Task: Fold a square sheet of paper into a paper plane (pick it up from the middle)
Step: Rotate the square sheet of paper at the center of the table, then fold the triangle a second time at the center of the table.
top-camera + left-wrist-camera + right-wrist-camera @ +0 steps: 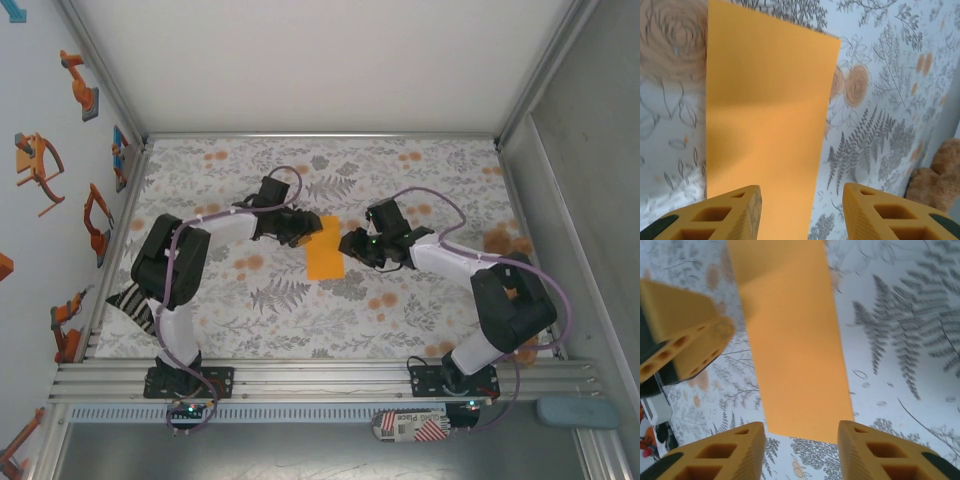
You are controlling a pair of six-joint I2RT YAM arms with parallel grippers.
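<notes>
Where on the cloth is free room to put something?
Free: the far cloth strip by the back wall, and the near strip between the arm bases. Crowded: the centre, where left pincer and right pincer flank the orange paper.

Sheet of paper (325,248) on the cloth (250,295), left fingers (725,215) at its left edge, right fingers (880,455) at its right.

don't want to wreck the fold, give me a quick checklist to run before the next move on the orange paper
1. paper lying flat on the cloth: ok, it shows as a narrow rectangle.
2. left claw open, gripping nothing: ok.
3. right claw open, gripping nothing: ok.
4. Claws on opposite long sides of the paper, apart from each other: ok.
5. Crease pressed sharp: cannot tell.
6. teddy away from the paper: ok.
</notes>
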